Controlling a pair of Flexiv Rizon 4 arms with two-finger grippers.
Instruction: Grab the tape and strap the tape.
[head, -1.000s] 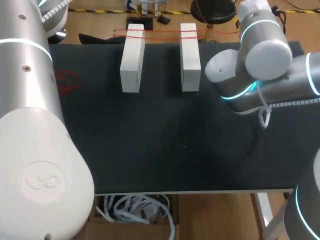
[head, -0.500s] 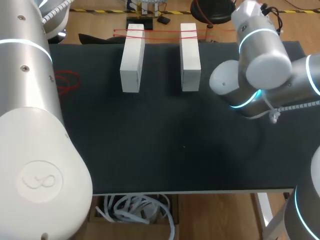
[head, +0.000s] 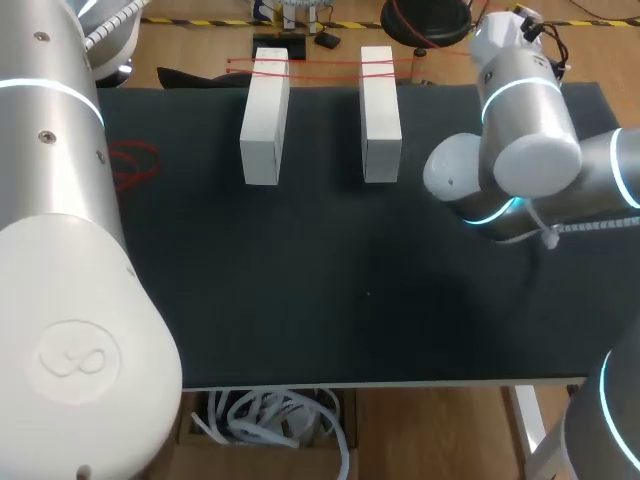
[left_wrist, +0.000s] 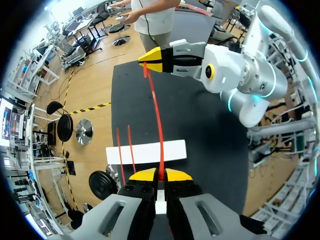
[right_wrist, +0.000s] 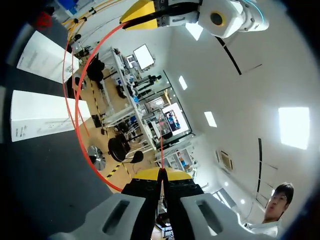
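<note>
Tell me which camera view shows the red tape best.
The left wrist view: the red tape runs from the left hand over a white block to the right hand. The right wrist view shows a curve; the head view, thin lines across both blocks.

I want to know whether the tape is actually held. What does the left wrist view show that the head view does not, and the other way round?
Only the left wrist view: the left hand shut on the red tape, which runs ahead to the tips of the right hand.
Only the head view: both blocks together, the white block and the second white block, plus a red loop on the black table by the left arm.
Both: one white block crossed by red strands, the table and the right arm.
</note>
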